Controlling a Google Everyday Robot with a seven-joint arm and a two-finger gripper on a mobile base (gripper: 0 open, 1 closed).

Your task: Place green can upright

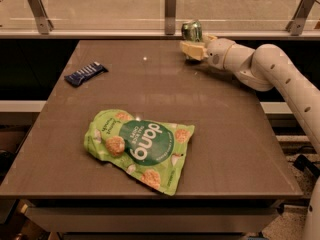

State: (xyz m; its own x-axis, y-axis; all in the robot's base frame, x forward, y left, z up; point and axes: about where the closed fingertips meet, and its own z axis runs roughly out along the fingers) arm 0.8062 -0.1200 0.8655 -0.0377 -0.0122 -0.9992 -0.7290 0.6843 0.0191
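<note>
Camera view: my pincer (196,40) is at the far edge of the surface (225,134), right of middle, letting go of the green can (191,30), which stands upright at its open fingers. Well apart lie a green snack bag (140,149) near the front and a blue bar (86,73) at left.

On the brown table (240,134), a large flat green "dang" snack pouch (140,149) lies near its front edge, left of centre, a dark blue wrapped bar (86,74) lies by its far left edge, and beyond its far edge runs a glass barrier (100,9) on metal posts (170,9).
</note>
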